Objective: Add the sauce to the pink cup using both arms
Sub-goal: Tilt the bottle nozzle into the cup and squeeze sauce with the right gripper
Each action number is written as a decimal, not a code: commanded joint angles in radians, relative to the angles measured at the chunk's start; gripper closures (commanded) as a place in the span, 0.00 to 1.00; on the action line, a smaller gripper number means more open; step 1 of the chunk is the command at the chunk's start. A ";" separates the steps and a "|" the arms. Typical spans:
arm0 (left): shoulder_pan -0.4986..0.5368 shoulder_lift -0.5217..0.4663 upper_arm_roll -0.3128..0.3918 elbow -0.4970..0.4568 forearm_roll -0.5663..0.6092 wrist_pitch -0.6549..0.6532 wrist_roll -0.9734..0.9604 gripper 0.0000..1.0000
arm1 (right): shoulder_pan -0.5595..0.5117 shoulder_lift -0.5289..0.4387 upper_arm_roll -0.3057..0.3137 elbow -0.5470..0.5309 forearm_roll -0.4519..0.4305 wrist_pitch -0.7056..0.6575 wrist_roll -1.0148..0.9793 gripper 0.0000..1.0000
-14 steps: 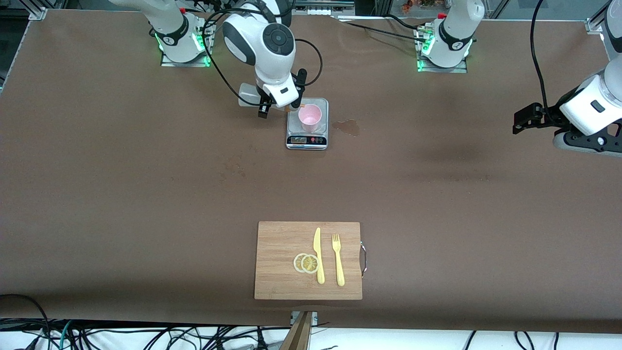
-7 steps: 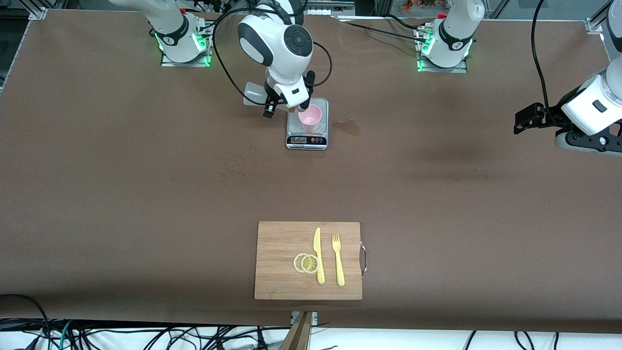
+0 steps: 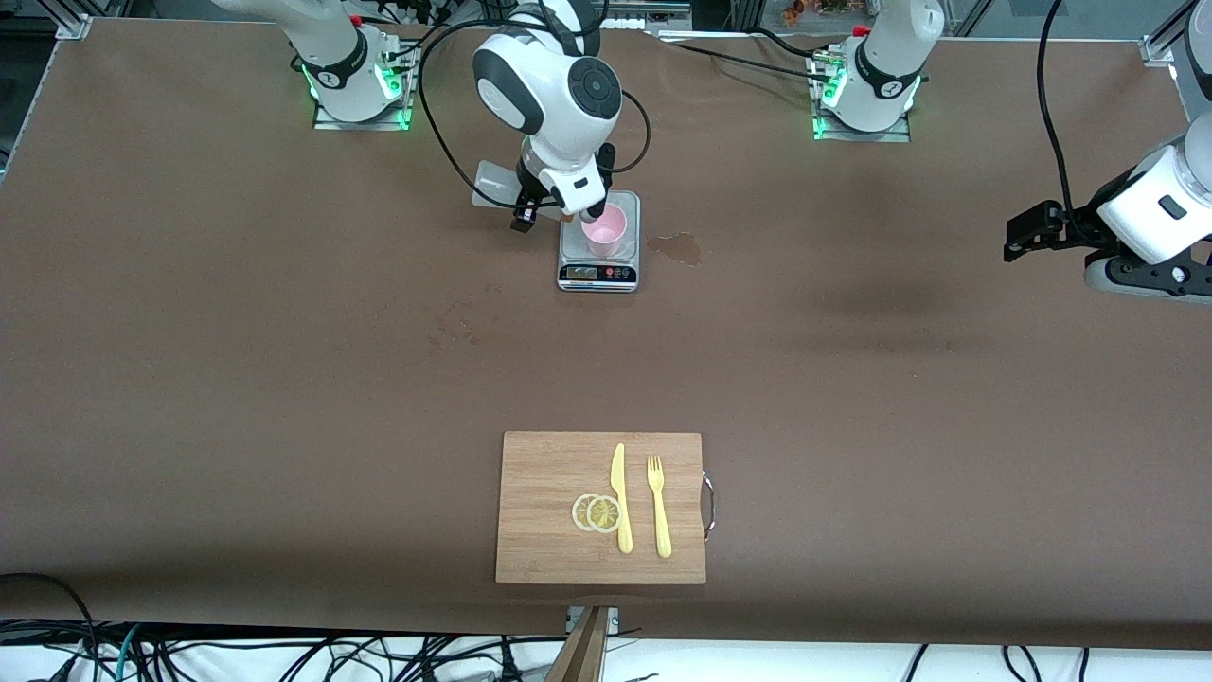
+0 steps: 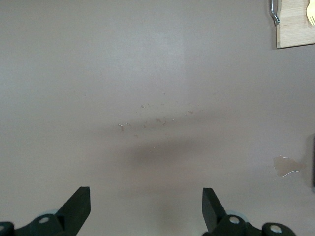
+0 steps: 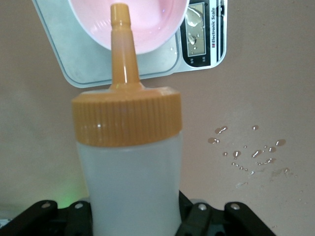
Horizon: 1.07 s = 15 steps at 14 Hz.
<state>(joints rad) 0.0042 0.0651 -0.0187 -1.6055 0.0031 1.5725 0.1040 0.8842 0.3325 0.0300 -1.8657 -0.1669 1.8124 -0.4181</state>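
Pouring step in hand: we see the right end effector [image 3: 540, 201] clamped on the sauce [image 5: 129, 162], a frosted squeeze bottle with an orange cap, tipped so that its nozzle points into the pink cup [image 3: 604, 229]. In the right wrist view the nozzle tip overlaps the cup's rim, with the pink interior directly past it. The cup stands on the steel scale [image 3: 598, 270], which sits on the worktop [image 3: 284, 379] near the right arm's base. We judge that aiming is about done and that dispensing comes next; this calls for a firmer squeeze on the bottle body while the tip holds over the cup's mouth, since droplets already lie on the worktop beside the scale. The right arm bends down steeply from its base, wrist turned toward the cup. The left end effector [image 3: 1027, 232] hangs over bare worktop at the left arm's end, fingers [image 4: 78, 206] spread wide and empty; that arm waits.
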 commanded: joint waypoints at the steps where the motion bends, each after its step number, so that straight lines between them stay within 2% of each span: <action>1: 0.005 0.016 0.000 0.035 -0.009 -0.023 0.009 0.00 | 0.013 0.019 -0.001 0.048 -0.020 -0.044 0.019 0.96; 5: 0.005 0.016 -0.001 0.035 -0.009 -0.023 0.009 0.00 | 0.021 0.051 0.001 0.091 -0.042 -0.085 0.021 0.95; 6: 0.005 0.016 -0.001 0.035 -0.009 -0.023 0.009 0.00 | 0.016 0.051 0.001 0.091 -0.039 -0.085 0.021 0.93; 8: 0.005 0.016 -0.001 0.035 -0.009 -0.023 0.009 0.00 | 0.006 0.042 0.001 0.089 -0.028 -0.085 0.022 0.79; 9: 0.005 0.016 -0.001 0.035 -0.009 -0.023 0.009 0.00 | 0.002 0.036 0.001 0.088 -0.028 -0.087 0.022 0.77; 13: 0.005 0.016 0.000 0.035 -0.009 -0.023 0.009 0.00 | -0.002 0.014 0.001 0.083 -0.028 -0.119 0.021 0.68; 15: 0.005 0.016 0.000 0.035 -0.009 -0.023 0.009 0.00 | -0.022 -0.009 0.001 0.082 -0.026 -0.137 0.007 0.68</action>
<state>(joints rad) 0.0042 0.0653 -0.0186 -1.6054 0.0031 1.5724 0.1040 0.8854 0.3627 0.0241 -1.7862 -0.1895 1.7083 -0.4068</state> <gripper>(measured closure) 0.000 0.683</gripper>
